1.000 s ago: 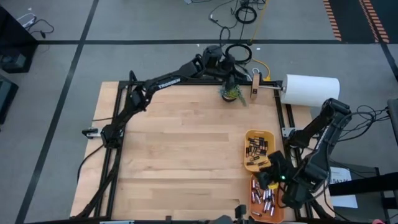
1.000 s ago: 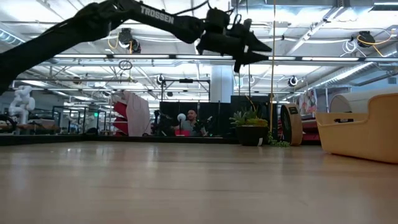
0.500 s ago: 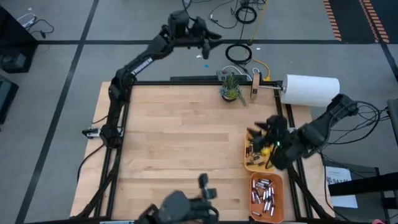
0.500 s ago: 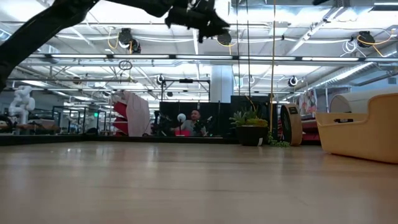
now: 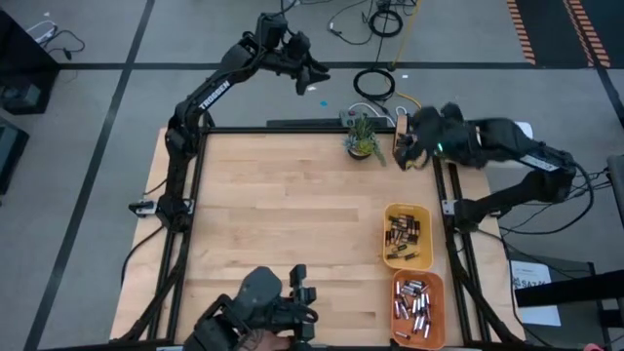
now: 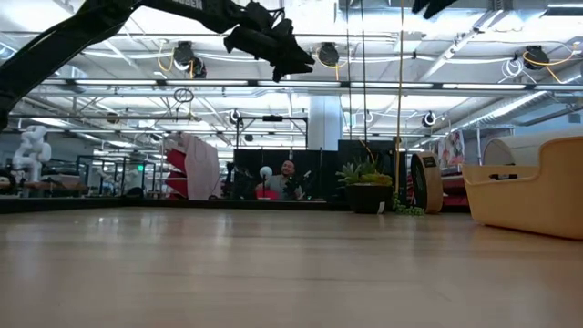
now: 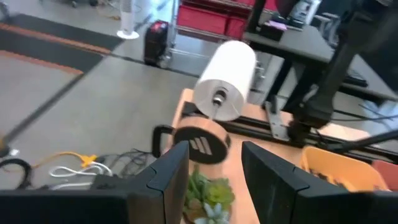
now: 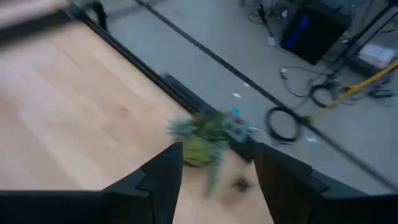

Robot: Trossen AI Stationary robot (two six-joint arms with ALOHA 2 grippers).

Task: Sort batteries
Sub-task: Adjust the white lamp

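The batteries lie as small silvery and dark cells in two trays at the table's right: some in the yellow tray [image 5: 388,210], some in the orange tray [image 5: 436,292] nearer the front edge. My left gripper [image 5: 317,76] [image 7: 214,155] hangs open in the air beyond the table's far edge, above the floor, with nothing between its fingers. My right gripper [image 5: 408,148] [image 8: 217,152] is open too, high above the far right corner, beside the potted plant [image 5: 363,144]. Its fingers are bare. In the low view the yellow tray [image 6: 537,187] stands at the right.
A potted plant, a round wooden stand [image 7: 202,144] and a white paper roll [image 7: 227,81] stand at the far right corner. Cables [image 5: 375,86] lie on the floor beyond the far edge. A dark device [image 5: 258,310] sits at the near edge. Bare wood [image 5: 273,214] fills the left and middle.
My right gripper has risen from over the orange tray and gone toward the far edge, to the far right corner, rolling as it went. My left gripper has swung up and leftward from above the plant, out past the far edge. A dark device has come in at the near edge.
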